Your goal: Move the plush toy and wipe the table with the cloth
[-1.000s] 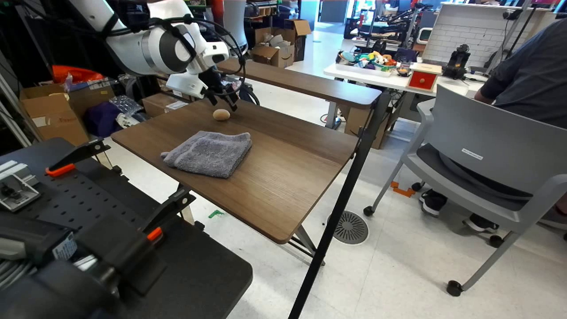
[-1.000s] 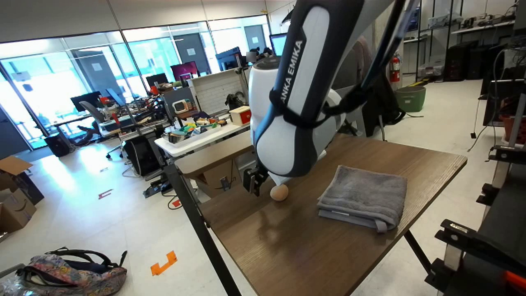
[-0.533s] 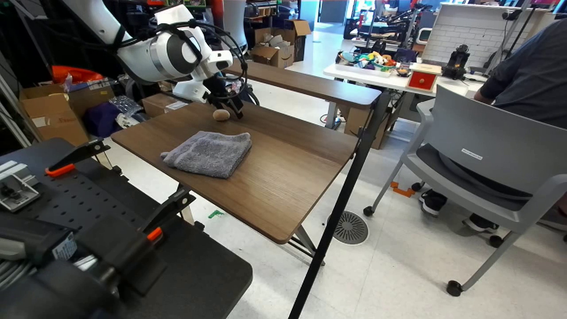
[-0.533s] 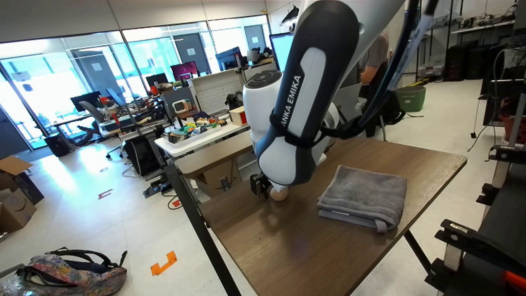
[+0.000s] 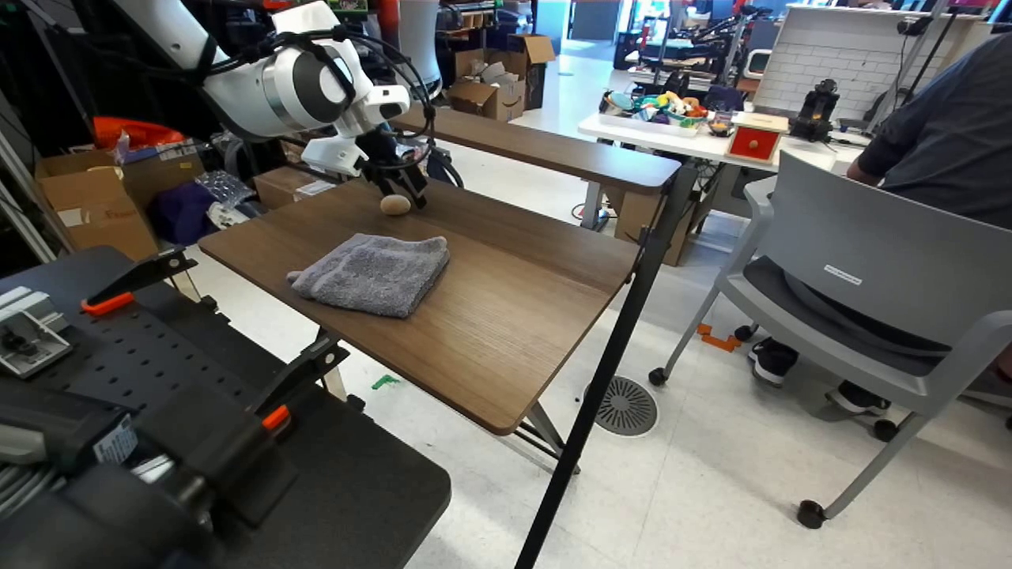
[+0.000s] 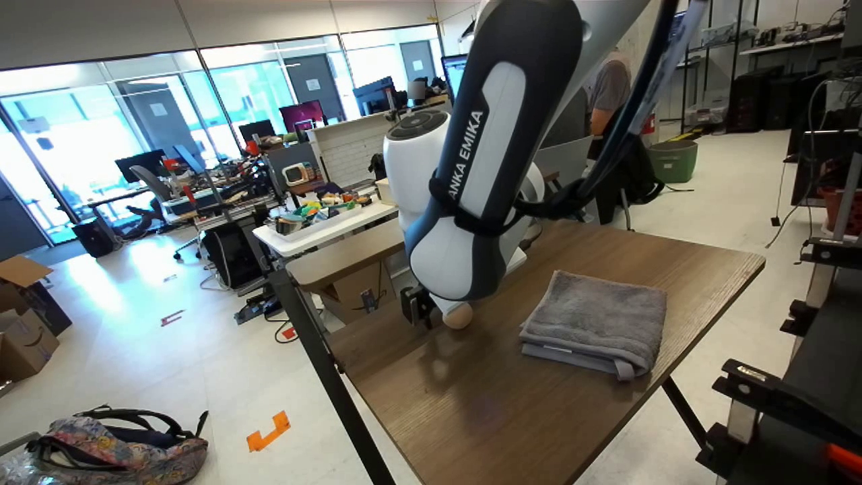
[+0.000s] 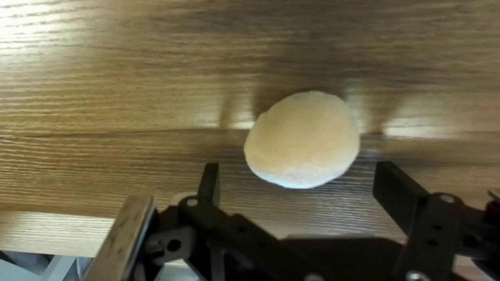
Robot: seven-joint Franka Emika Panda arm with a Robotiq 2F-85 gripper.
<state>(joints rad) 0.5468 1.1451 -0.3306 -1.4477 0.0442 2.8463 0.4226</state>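
In the wrist view, the lower edge cuts off the base of the pincer [image 7: 297, 171]. In an exterior view, the robot arm [image 6: 444, 269] hides part of the plush toy [image 6: 460, 319] and much of the pincer; a corner of the worktop [image 6: 512, 417] goes beyond the lower edge. In an exterior view, the right edge cuts off the person [image 5: 949, 134], the colourful objects [image 5: 672, 105] on the white table [image 5: 714, 148] are too small to name, and a black object [image 5: 103, 521] is blurred.

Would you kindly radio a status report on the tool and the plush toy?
Tool open, holding nothing. Plush toy on the table, ungripped. Folded cloth apart from both; no obstruction seen between tool and toy.
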